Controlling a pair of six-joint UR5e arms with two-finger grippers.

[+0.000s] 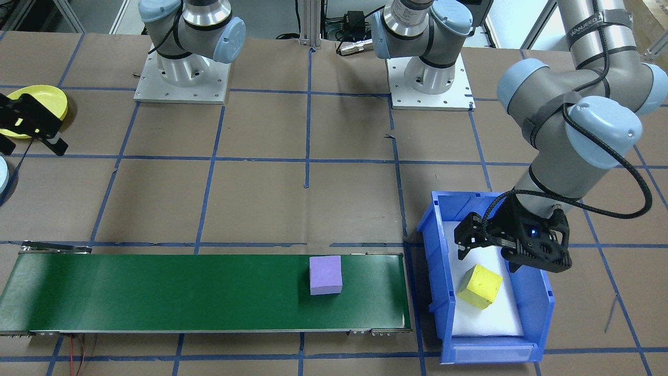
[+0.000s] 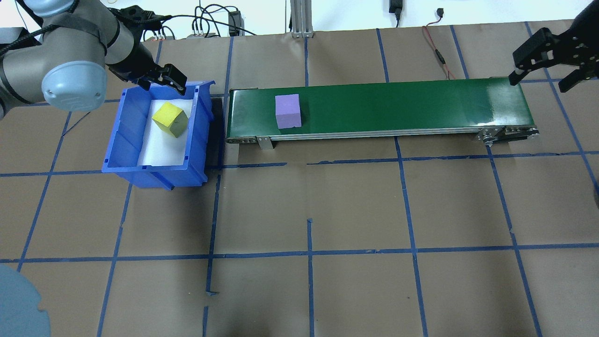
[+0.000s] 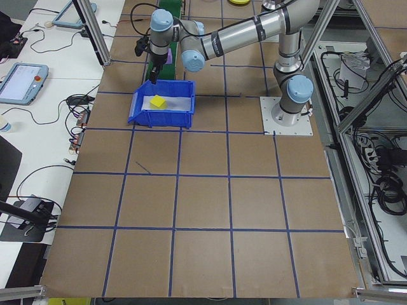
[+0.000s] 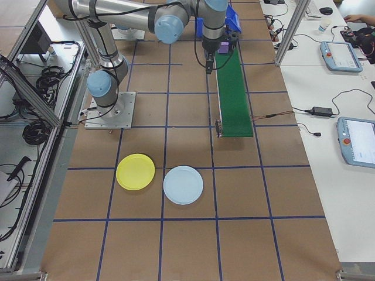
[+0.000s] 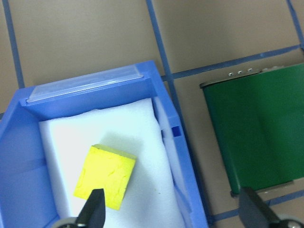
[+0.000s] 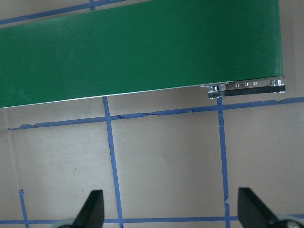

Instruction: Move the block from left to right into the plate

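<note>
- Nearest the robot, bare brown table (image 2: 327,210) crossed by blue tape lines.
- To the robot's left, a blue bin (image 2: 122,154) with a white foam floor; a yellow block (image 2: 170,120) lies tilted on the foam, touching neither gripper.
- The left gripper (image 2: 161,80) hangs over the bin's far end, fingers spread wide and holding nothing. In its wrist view the yellow block sits just by one fingertip (image 5: 95,209); the other fingertip is out past the bin wall.
- Just right of the bin runs a green conveyor belt (image 2: 398,105), lying left to right. A purple block (image 2: 288,111) rests flat on it, near the bin end.
- The right gripper (image 2: 545,68) hovers beside the belt's other end, fingers spread, empty. Its wrist view shows only belt and taped table between the fingertips (image 6: 95,209).
- Well off to the robot's right, a yellow plate (image 4: 135,171) and a light blue plate (image 4: 183,184) sit side by side on the table, close together; both hold nothing.
</note>
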